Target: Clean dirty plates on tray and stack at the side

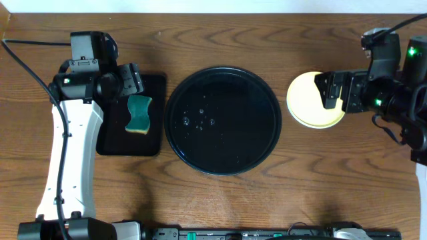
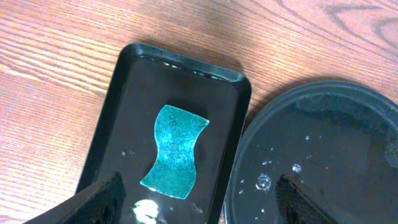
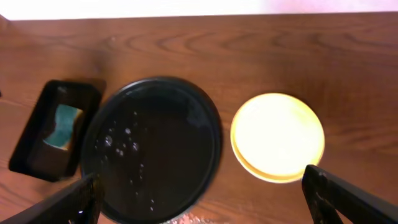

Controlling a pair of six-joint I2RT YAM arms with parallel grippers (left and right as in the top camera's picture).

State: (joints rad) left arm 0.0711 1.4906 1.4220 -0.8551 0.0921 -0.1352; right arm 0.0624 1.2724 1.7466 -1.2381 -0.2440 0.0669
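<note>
The round black tray [image 1: 223,143] sits mid-table, wet with water drops and holding no plates; it also fills the right of the left wrist view [image 2: 336,137] and shows in the right wrist view [image 3: 168,124]. A pale yellow plate [image 1: 303,100] lies on the table just right of it, with no smear visible [image 3: 278,134]; a second rim seems to show under its edge. My right gripper [image 1: 328,92] hovers open over that plate's right part [image 3: 200,177], holding nothing. My left gripper [image 1: 135,79] is open and empty [image 2: 200,186] above the rectangular tray.
A small rectangular black tray [image 1: 155,87] lies left of the round one, its rim nearly touching it [image 2: 124,93]. A teal sponge [image 1: 139,113] rests inside it [image 2: 176,151]. Bare wood table surrounds everything; cables run along the left edge.
</note>
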